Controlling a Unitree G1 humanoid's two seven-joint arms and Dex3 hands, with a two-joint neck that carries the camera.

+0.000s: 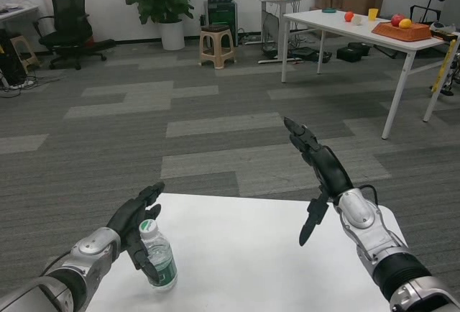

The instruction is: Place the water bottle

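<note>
White desk (237,254) near, w/ a water bottle (159,257) upright at its near left. Right robot hand (316,164) raised over far right edge, fingers spread, holding nothing. Left robot hand (134,222) wraps the bottle, fingers around it.

Water bottle (159,257): small clear plastic, white screw cap on, green-and-white label band around the middle. It stands upright, maybe a slight lean, on the white table (251,254) at its near-left corner, close to the left edge. The left hand (135,224) is wrapped around its left side, fingers up by the cap, thumb low across the label. Base appears to rest on the tabletop. Liquid level can't be read.
</note>
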